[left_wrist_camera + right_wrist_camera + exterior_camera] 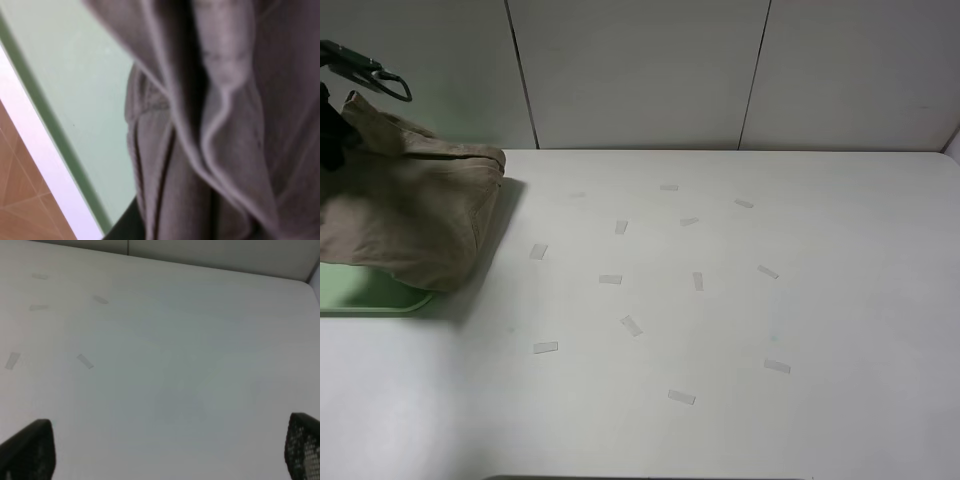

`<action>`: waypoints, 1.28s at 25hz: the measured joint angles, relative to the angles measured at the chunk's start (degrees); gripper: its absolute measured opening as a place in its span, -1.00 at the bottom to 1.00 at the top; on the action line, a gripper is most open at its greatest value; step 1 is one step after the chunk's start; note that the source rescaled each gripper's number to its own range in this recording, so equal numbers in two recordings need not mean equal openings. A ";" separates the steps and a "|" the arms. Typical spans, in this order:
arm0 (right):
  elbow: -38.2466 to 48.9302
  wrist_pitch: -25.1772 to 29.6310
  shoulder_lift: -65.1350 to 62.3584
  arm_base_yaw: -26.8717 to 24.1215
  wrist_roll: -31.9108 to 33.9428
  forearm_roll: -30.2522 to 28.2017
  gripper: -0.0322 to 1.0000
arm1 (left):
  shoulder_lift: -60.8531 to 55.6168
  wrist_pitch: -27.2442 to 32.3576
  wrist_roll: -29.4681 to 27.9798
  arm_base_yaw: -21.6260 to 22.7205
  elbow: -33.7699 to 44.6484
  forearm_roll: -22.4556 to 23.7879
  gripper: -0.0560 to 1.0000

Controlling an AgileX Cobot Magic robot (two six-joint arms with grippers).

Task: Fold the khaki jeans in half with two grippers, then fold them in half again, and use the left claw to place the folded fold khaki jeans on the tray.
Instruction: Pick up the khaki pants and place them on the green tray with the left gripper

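White worktop [740, 330] with scattered strips of clear tape [631, 325], backed by pale wall panels [640, 70]. The khaki jeans [410, 215] hang bunched at the far left, above the mint-green tray [380, 295]. Left tool [332, 140]: mostly hidden behind the cloth; it is clamped on the jeans. Right tool [165, 447]: fingers [27, 450] spread wide over bare worktop, holding nothing.
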 joint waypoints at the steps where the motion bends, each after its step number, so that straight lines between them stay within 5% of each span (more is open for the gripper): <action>1: 0.00 0.00 0.00 0.00 0.00 0.00 1.00 | 0.00 -0.89 0.41 0.61 1.39 0.12 -0.66; 20: 0.00 0.00 0.00 0.00 0.00 0.00 1.00 | 0.11 -15.30 -1.44 6.45 7.07 3.49 -0.66; 28: 0.00 0.00 0.00 0.00 0.00 0.00 1.00 | 0.63 -16.19 -2.52 6.52 7.26 3.44 -0.66; 30: 0.00 0.00 0.00 0.00 0.00 0.00 1.00 | 0.63 -16.13 -3.13 6.58 7.26 3.39 -0.51; 32: 0.00 0.00 0.00 0.00 0.00 0.00 1.00 | 0.63 -15.59 -3.72 6.58 7.26 3.39 -0.16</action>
